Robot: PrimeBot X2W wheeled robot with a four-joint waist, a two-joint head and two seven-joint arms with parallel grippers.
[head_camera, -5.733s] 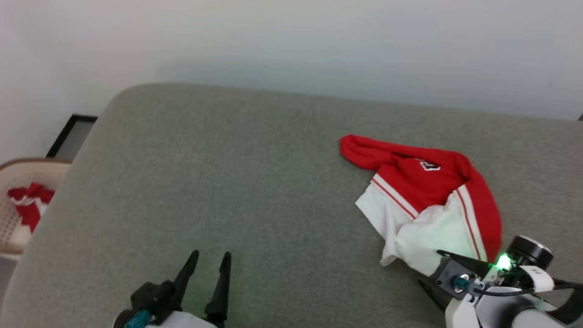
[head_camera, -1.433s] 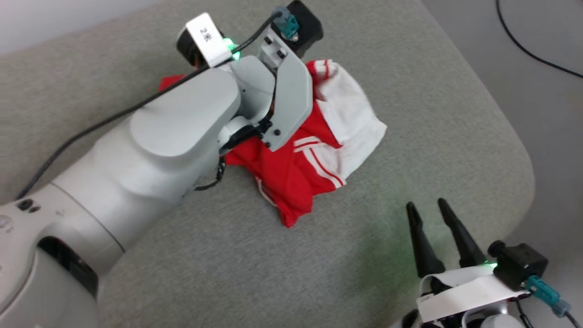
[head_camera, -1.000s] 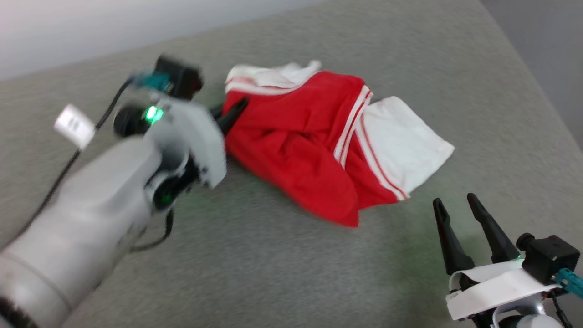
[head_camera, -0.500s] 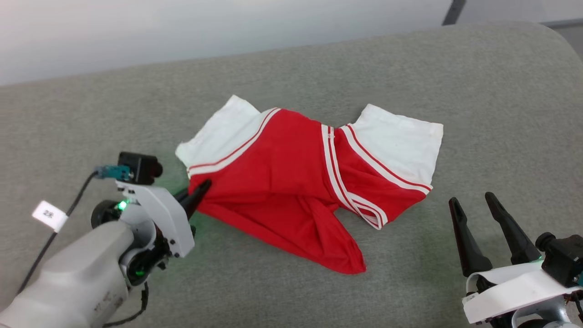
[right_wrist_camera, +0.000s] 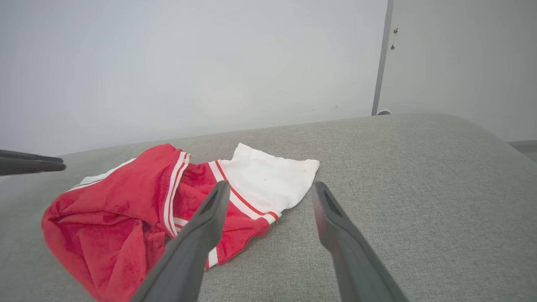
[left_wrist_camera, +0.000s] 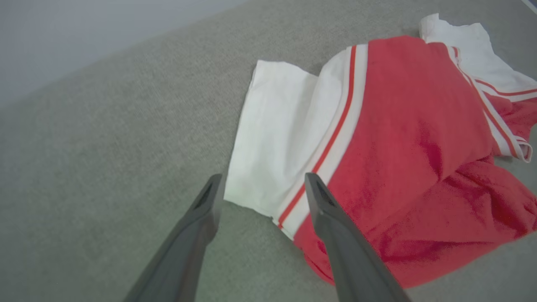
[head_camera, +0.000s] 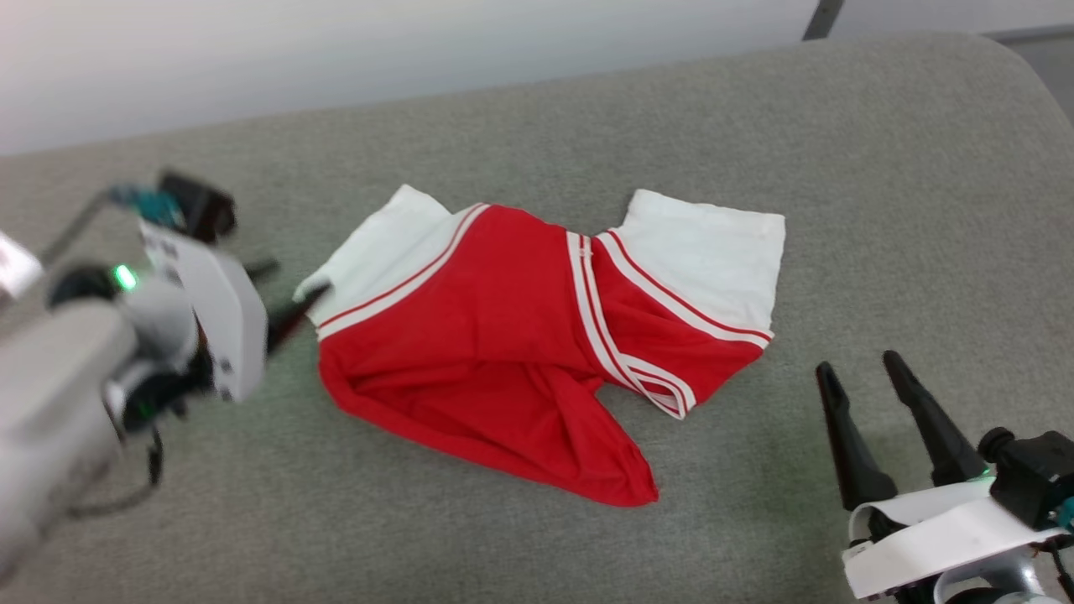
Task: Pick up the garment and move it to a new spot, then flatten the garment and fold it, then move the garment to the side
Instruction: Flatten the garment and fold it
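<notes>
The garment [head_camera: 503,352] lies loosely spread on the grey cushion [head_camera: 587,117], red in the middle with white panels at both far corners and a rumpled red fold toward me. My left gripper [head_camera: 289,283] is open just left of it, its fingertips beside the left white panel's corner, gripping nothing. The left wrist view shows the left gripper [left_wrist_camera: 263,178] spread wide around that corner of the garment [left_wrist_camera: 398,138]. My right gripper [head_camera: 857,366] stands open near the front right, apart from the cloth. In the right wrist view the right gripper [right_wrist_camera: 270,184] points toward the garment [right_wrist_camera: 117,209].
The cushion's rounded right edge [head_camera: 1040,92] drops off to a darker floor. A pale wall [right_wrist_camera: 188,63] runs behind the cushion, with a dark vertical strip [right_wrist_camera: 379,58] on it. One finger of the left gripper [right_wrist_camera: 31,162] pokes in at the left of the right wrist view.
My left gripper, shut on the garment's red edge half a second ago, has opened, let go and drawn back to the left. The garment now lies still. The right gripper has hardly moved.
</notes>
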